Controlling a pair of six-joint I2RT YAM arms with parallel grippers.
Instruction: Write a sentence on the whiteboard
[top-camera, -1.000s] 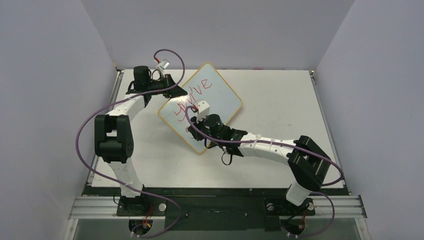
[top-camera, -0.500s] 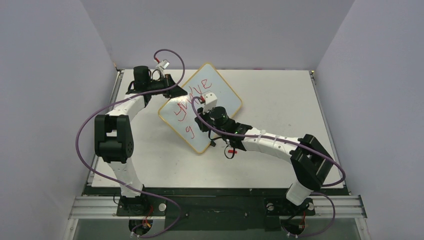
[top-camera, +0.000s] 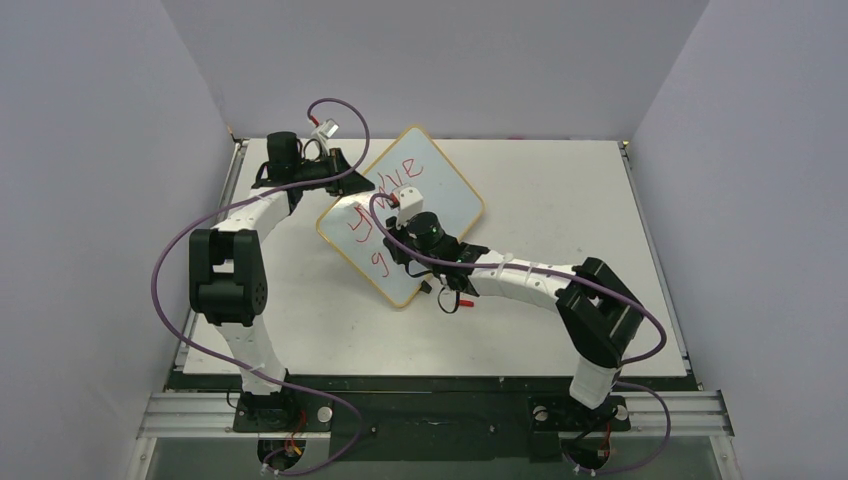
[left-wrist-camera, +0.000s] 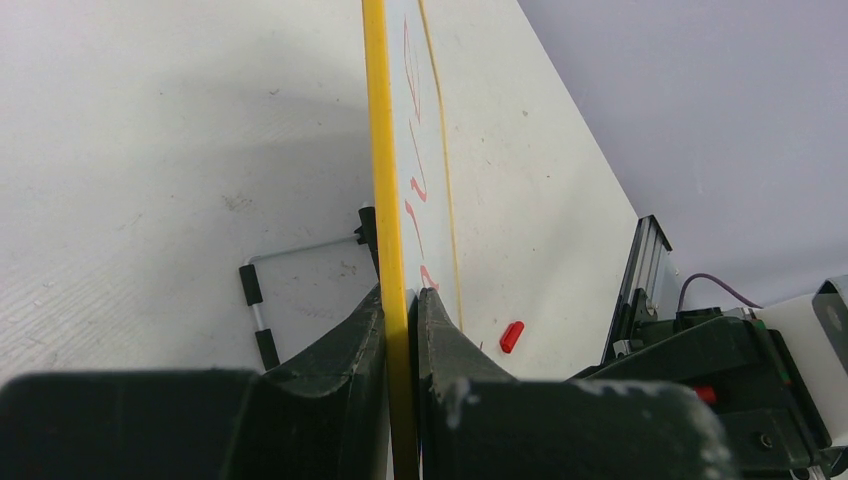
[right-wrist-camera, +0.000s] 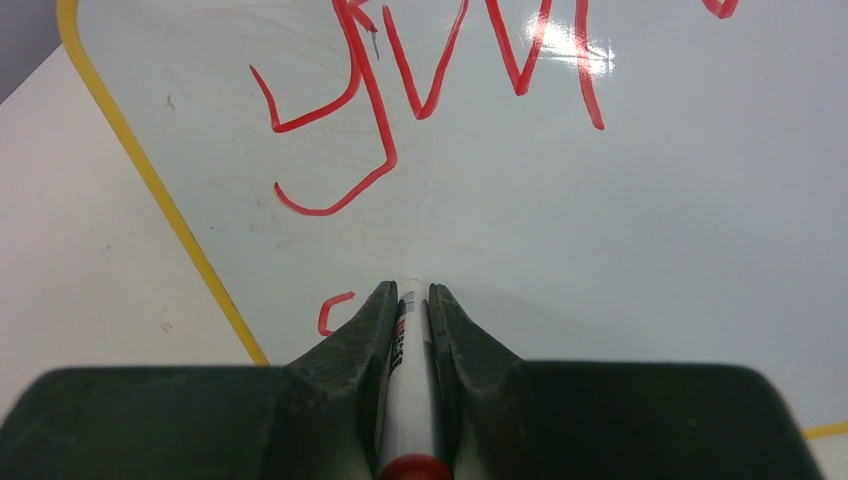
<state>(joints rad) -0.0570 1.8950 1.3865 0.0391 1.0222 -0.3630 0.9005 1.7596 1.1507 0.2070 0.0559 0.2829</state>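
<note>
L gripper (left-wrist-camera: 400, 300) is clamping the yellow edge of the whiteboard (top-camera: 450, 200), which is sitting cornerwise mid-table (top-camera: 560, 190), while R gripper (right-wrist-camera: 408, 295) is pinching a marker (right-wrist-camera: 408, 380), tip at the surface just below the red sentence (right-wrist-camera: 424, 112).

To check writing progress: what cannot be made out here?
Top view: right arm covers the second line of the sentence after one letter.
Right wrist view: right gripper hides the marker tip; top edge cuts the first line.
Left wrist view: whiteboard edge-on, writing unreadable.
</note>
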